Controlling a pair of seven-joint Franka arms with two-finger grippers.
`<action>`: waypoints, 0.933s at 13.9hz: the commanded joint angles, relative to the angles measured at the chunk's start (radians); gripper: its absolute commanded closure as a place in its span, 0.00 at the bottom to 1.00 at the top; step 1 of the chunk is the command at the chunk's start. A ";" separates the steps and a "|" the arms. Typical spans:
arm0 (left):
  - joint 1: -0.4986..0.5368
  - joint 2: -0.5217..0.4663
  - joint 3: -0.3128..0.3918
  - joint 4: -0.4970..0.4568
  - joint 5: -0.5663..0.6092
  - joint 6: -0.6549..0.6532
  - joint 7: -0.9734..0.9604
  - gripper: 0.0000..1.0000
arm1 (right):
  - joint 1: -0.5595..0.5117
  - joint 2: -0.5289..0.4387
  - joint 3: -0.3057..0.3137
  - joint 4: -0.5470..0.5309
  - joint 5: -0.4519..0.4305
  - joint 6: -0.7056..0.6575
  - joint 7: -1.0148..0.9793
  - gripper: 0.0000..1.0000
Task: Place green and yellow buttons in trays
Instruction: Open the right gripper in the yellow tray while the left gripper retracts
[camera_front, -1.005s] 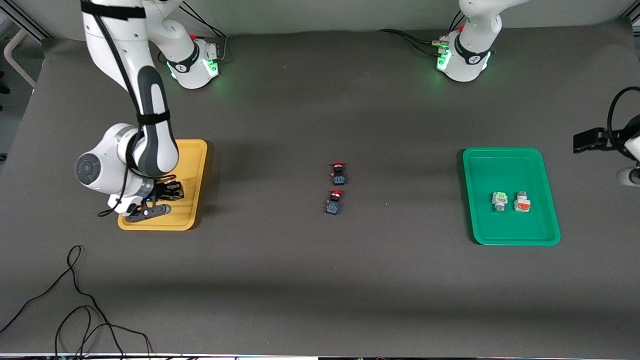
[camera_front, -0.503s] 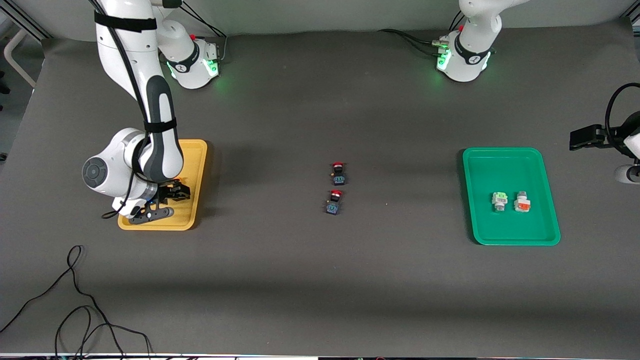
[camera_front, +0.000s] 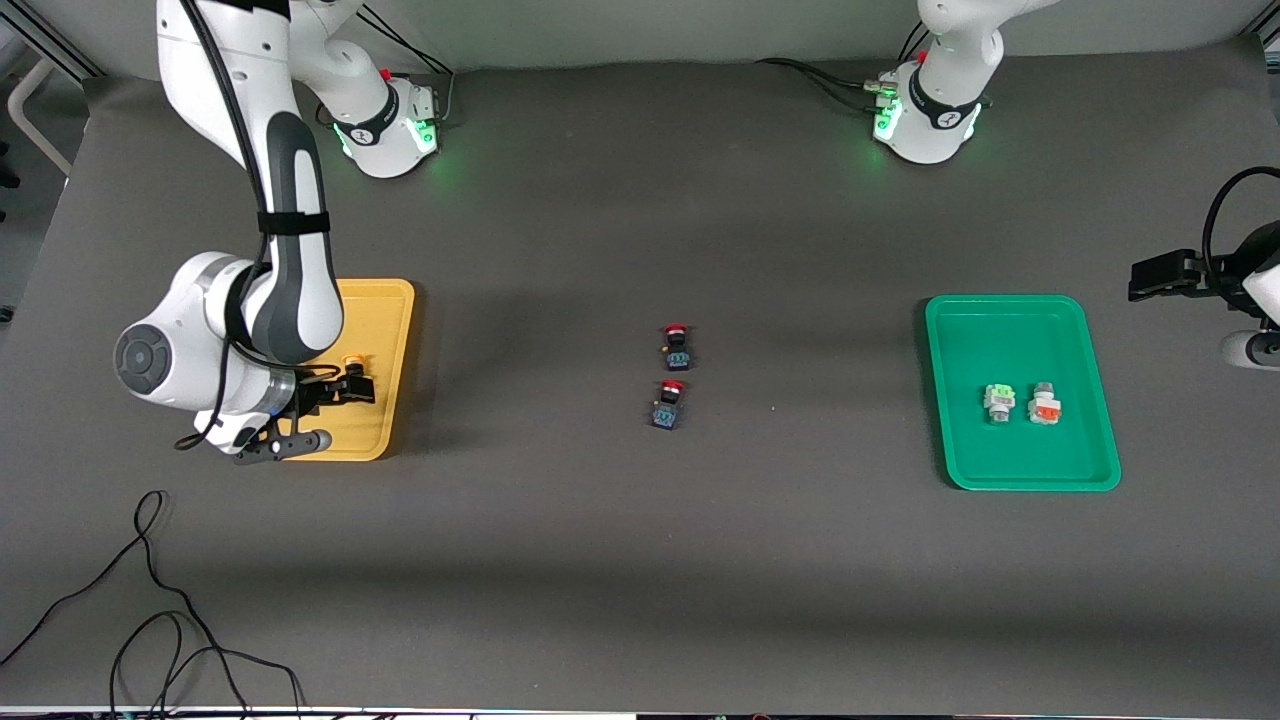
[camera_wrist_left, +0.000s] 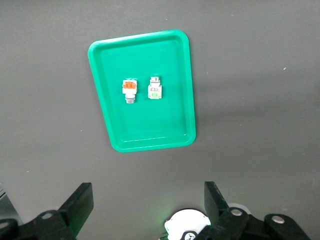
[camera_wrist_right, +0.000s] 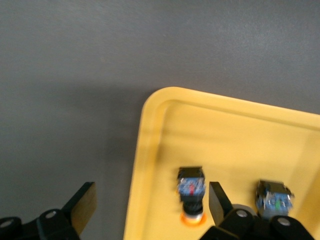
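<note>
The yellow tray (camera_front: 385, 310) lies at the right arm's end of the table. My right gripper (camera_front: 332, 393) hangs open and empty over its corner. In the right wrist view the gripper (camera_wrist_right: 150, 205) straddles the tray's rim (camera_wrist_right: 150, 125), and two black-bodied yellow-capped buttons (camera_wrist_right: 191, 192) (camera_wrist_right: 274, 200) lie in the tray. One of them shows in the front view (camera_front: 352, 362). The green tray (camera_front: 1020, 470) holds the green-faced button (camera_front: 998, 402) and the orange-faced button (camera_front: 1045, 403). My left gripper (camera_front: 1165, 278) is open, empty and high beside the green tray (camera_wrist_left: 150, 142).
Two red-capped black buttons (camera_front: 677, 346) (camera_front: 668, 404) lie at the table's middle. Loose black cables (camera_front: 150, 620) lie near the front camera at the right arm's end. The arm bases stand along the edge farthest from the front camera.
My right gripper has risen higher above the yellow tray, and a yellow-capped button now shows on the tray. The left gripper has drifted slightly.
</note>
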 joint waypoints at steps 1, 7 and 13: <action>-0.066 0.000 0.071 0.023 -0.021 -0.025 -0.015 0.01 | 0.009 -0.003 -0.026 0.168 -0.070 -0.182 0.109 0.00; -0.381 -0.078 0.416 -0.058 -0.083 0.019 0.002 0.01 | 0.012 -0.049 -0.110 0.431 -0.137 -0.512 0.189 0.00; -0.465 -0.367 0.488 -0.504 -0.080 0.306 0.002 0.01 | -0.211 -0.294 0.183 0.434 -0.389 -0.515 0.262 0.00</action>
